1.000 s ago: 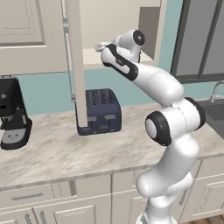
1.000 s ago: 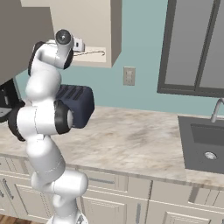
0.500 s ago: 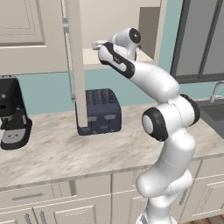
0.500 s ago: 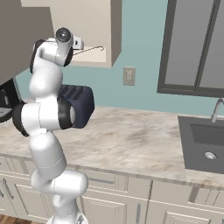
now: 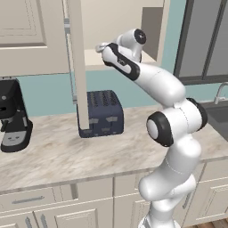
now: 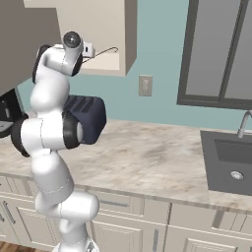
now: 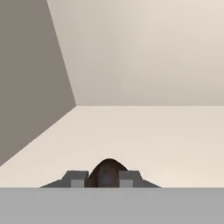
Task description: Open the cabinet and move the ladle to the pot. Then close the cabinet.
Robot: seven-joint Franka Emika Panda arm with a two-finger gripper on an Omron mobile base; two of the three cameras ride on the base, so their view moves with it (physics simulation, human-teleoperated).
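The beige upper cabinet (image 5: pixel 116 31) is open, its door (image 5: pixel 76 67) swung out edge-on toward me with the silver bar handle (image 5: pixel 68 53) on its left. My gripper (image 5: pixel 100 47) reaches in just above the shelf. In the hand view its fingertips (image 7: pixel 78 178) press against both sides of the ladle's dark round bowl (image 7: pixel 107 173). In the right base view the ladle's thin hooked handle (image 6: pixel 108 49) sticks out to the right of the gripper (image 6: pixel 91 49) inside the cabinet (image 6: pixel 106 29). The pot is out of view.
A dark blue toaster (image 5: pixel 100 113) stands on the marble counter (image 5: pixel 58 151) right under the open door. A black coffee machine (image 5: pixel 13 116) is at the far left. The sink (image 6: pixel 231 162) lies at the right, and a wall outlet (image 6: pixel 144 85) is beside the window.
The jaws have come together from wide open onto the ladle's bowl. The hand has edged a little further into the cabinet; the ladle's handle has tilted up off the shelf.
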